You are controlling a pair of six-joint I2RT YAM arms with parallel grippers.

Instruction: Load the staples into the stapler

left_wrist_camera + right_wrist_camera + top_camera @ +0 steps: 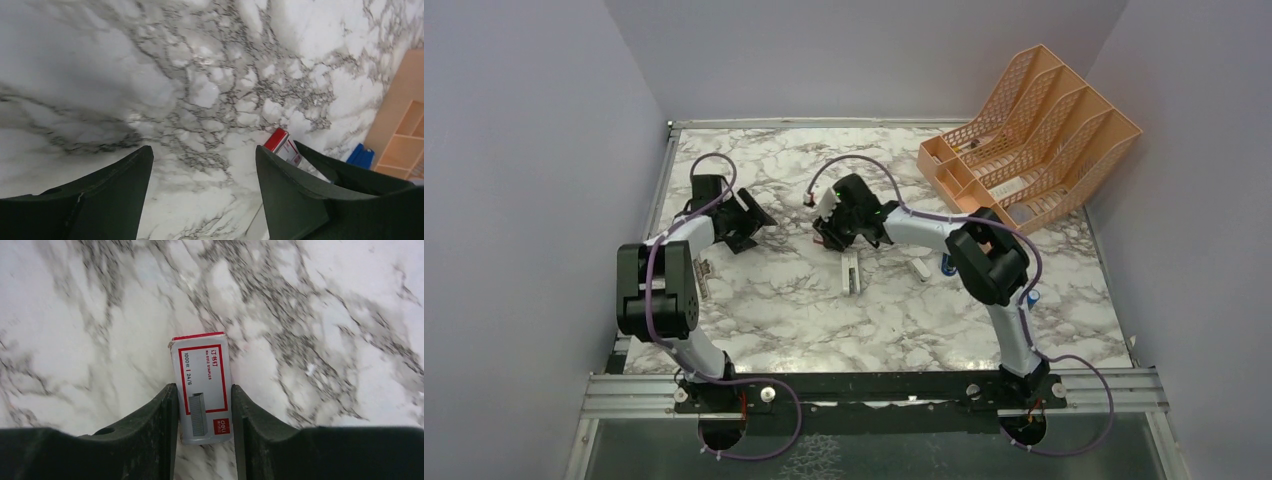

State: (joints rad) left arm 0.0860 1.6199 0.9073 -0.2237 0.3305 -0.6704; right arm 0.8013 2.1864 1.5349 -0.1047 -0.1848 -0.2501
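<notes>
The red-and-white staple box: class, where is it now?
The staple box lies on the marble table, lower centre of the right wrist view, between the right gripper's fingers.

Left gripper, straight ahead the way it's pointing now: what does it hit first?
Most likely the bare marble table; nothing lies between the fingers of the open left gripper. The red-and-white box sits off to the side, past one finger, though depth is hard to judge.

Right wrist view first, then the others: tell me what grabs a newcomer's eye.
A red-and-white staple box lies on the marble table, the right gripper straddling it, fingers close against both sides. An orange file rack sits at the far right corner. The left gripper hangs wide open over the marble.
</notes>
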